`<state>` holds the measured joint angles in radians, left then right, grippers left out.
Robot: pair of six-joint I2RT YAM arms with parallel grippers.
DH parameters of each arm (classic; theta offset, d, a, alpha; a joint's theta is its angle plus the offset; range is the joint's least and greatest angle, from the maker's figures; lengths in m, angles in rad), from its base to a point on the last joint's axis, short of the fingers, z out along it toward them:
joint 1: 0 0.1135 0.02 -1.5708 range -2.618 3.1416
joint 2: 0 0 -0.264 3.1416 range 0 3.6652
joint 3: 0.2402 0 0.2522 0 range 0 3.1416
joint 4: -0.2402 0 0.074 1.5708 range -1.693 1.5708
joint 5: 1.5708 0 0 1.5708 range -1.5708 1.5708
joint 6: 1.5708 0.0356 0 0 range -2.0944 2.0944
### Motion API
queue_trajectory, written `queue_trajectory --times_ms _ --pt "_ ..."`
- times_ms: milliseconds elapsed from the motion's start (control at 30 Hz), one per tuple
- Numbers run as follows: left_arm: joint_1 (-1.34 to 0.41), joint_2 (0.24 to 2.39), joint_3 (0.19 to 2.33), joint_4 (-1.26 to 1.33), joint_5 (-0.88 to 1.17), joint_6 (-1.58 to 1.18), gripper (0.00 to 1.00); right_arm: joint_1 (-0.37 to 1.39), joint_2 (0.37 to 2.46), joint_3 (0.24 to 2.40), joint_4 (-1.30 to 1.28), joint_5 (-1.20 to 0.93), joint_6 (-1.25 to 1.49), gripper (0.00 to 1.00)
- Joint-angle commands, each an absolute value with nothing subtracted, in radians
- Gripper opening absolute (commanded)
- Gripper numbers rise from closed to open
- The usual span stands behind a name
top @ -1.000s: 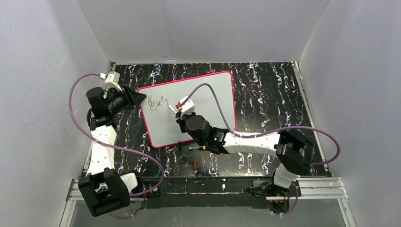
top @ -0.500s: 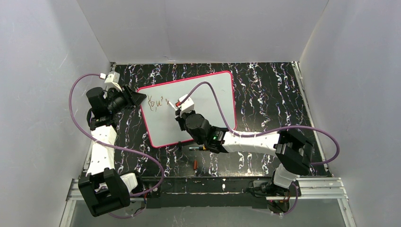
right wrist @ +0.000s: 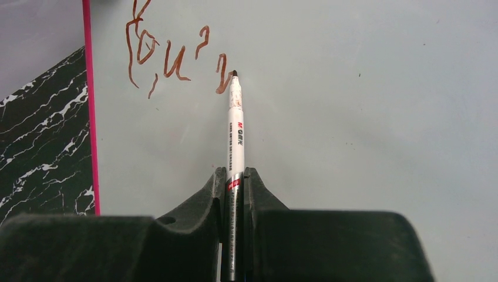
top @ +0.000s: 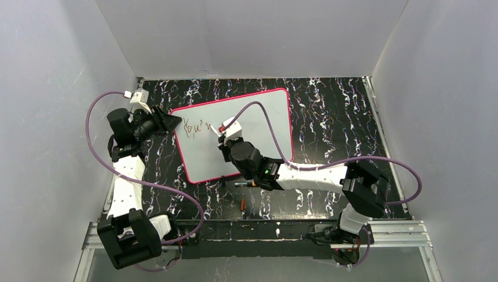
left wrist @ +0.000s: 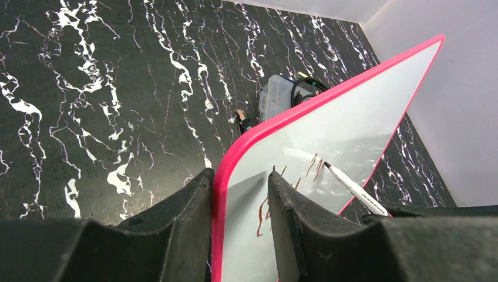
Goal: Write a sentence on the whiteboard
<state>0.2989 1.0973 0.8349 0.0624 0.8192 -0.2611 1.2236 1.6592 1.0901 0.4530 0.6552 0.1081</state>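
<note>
Black marble-patterned tabletop (top: 329,117) fills the floor of a white-walled booth. Nearest to the arm bases a small orange-red piece (top: 242,204), perhaps a cap, lies on it. Just beyond, a dark pen-like thing (top: 245,184) lies beside the board's near edge. Neither gripper touches them.

Further in, the right gripper (right wrist: 235,176) has its jaws almost closed on the barrel of a white marker (right wrist: 236,123). The marker points straight forward along the fingers, so the wrist can steer the tip as a hand does. The tip rests on the whiteboard (right wrist: 364,129) at the end of the sentence (right wrist: 175,67), which is only a few brown letters near the board's far left corner. I judge that the writing is at its beginning.

At that corner the left gripper (left wrist: 238,183) clamps the pink rim, one finger on each face, probably to stop the board from sliding under the pen.

Behind the rim a small clear box (left wrist: 276,97) stands on the table. Something dark like a cable is in it or behind it; I cannot tell which.
</note>
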Motion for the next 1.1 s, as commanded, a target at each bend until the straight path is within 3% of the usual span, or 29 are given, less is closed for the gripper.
queue_trajectory --times_ms 0,1067 --pt "0.287 1.053 0.845 0.041 0.865 -0.256 0.36 1.215 1.597 1.053 0.548 0.654 0.096 0.01" --pt "0.286 1.052 0.845 0.042 0.865 -0.257 0.36 1.213 1.596 1.041 0.493 0.750 0.116 0.01"
